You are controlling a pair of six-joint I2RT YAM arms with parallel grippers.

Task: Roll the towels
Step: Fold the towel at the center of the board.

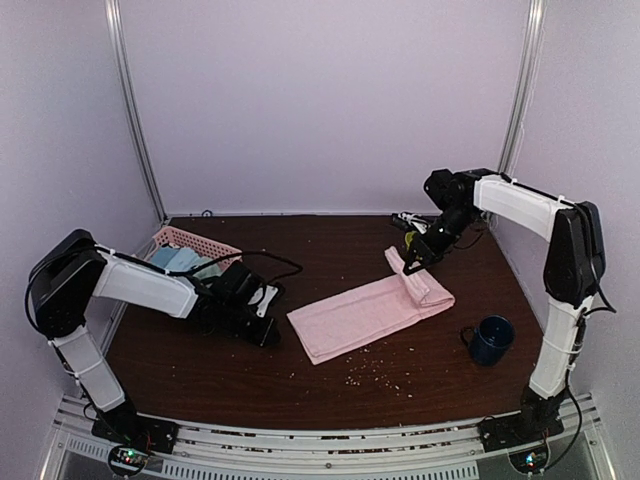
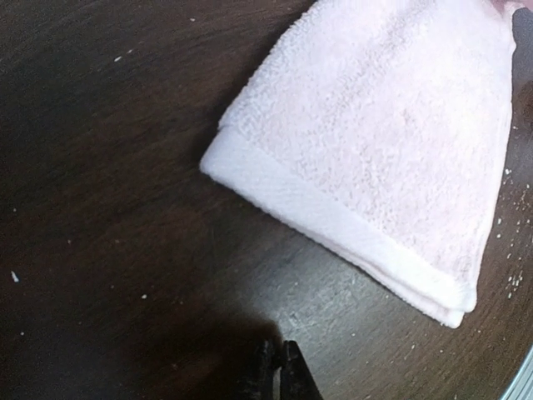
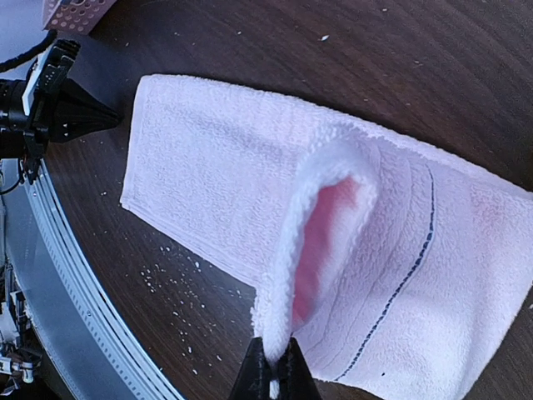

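A pale pink towel (image 1: pixel 365 312) lies folded on the dark table (image 1: pixel 250 380), its right end lifted and curled over. My right gripper (image 1: pixel 413 262) is shut on that lifted edge; in the right wrist view the cloth (image 3: pixel 325 242) rises into the closed fingers (image 3: pixel 275 379). My left gripper (image 1: pixel 268 335) rests low on the table just left of the towel's near-left end, shut and empty; the left wrist view shows its tips (image 2: pixel 280 371) together with the towel's hemmed corner (image 2: pixel 333 217) ahead. The sage green towel is in the pink basket.
A pink basket (image 1: pixel 192 243) holding blue-grey and sage green towels (image 1: pixel 180 259) stands at the back left behind the left arm. A dark blue mug (image 1: pixel 491 339) stands at the right front. Crumbs (image 1: pixel 375 372) lie scattered in front of the towel.
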